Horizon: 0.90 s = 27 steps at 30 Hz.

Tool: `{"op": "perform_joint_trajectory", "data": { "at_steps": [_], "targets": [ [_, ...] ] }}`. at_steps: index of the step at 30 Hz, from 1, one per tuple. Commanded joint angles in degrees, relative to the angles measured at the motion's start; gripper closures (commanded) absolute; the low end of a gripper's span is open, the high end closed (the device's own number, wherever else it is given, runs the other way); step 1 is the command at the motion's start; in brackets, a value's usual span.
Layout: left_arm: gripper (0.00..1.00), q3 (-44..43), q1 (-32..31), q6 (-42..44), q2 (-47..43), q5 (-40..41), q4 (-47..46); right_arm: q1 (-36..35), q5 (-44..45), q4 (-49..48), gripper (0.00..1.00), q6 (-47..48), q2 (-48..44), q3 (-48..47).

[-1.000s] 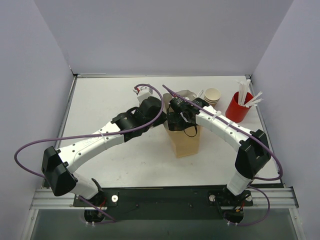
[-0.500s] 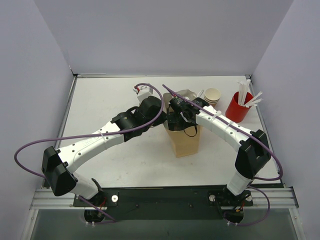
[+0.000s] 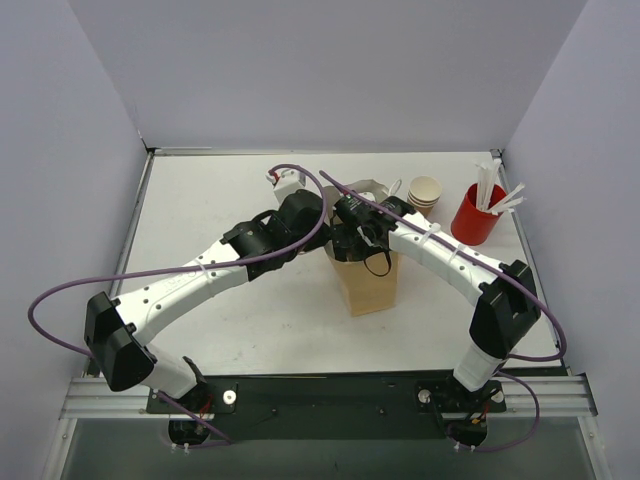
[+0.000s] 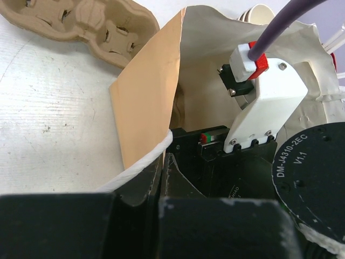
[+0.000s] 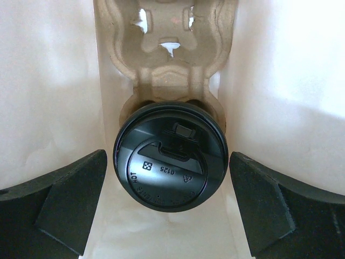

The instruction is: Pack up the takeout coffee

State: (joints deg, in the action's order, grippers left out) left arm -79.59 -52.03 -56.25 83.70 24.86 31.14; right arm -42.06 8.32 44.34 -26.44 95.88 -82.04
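The takeout coffee sits inside a brown paper bag (image 3: 368, 282). Only its black lid (image 5: 170, 183) shows, and it is seated in a slot of a moulded-pulp carrier (image 5: 171, 59) at the bag's bottom. My right gripper (image 5: 168, 157) is open inside the bag, one finger on each side of the lid and not touching it. In the top view it (image 3: 352, 238) reaches into the bag's mouth. My left gripper (image 4: 163, 162) is shut on the bag's rim (image 4: 148, 91) beside a white twisted handle (image 4: 141, 163), and holds the mouth open (image 3: 325, 232).
A second pulp carrier (image 4: 81, 24) lies on the table behind the bag. A stack of tan paper cups (image 3: 425, 190) and a red cup with white straws (image 3: 478, 213) stand at the back right. Grey walls enclose the white table (image 3: 200, 210).
My right wrist has shifted slightly to the left at the bag's mouth. The left arm and the bag have barely moved.
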Motion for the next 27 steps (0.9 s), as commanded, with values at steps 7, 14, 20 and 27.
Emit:
{"op": "perform_joint_trajectory", "data": {
  "at_steps": [7, 14, 20, 27],
  "targets": [
    [1.00, -3.0, 0.4, 1.0, 0.0, -0.8, -1.3, -0.1, 1.8, 2.0, 0.09, 1.9, -2.0, -2.0],
    [1.00, -3.5, 0.4, 1.8, 0.1, -1.3, -1.1, 1.3, -0.3, 1.5, 0.09, 1.8, -2.7, -1.8],
    [1.00, -4.5, 0.4, 2.6, 1.1, -2.1, -0.7, -0.2, -0.4, 1.5, 0.09, 0.9, -2.6, -2.4],
    [1.00, -5.2, 0.4, 3.3, 1.4, -2.5, -0.2, -1.2, 2.0, 2.0, 0.09, 0.8, -2.1, -3.4]
  ]
}}
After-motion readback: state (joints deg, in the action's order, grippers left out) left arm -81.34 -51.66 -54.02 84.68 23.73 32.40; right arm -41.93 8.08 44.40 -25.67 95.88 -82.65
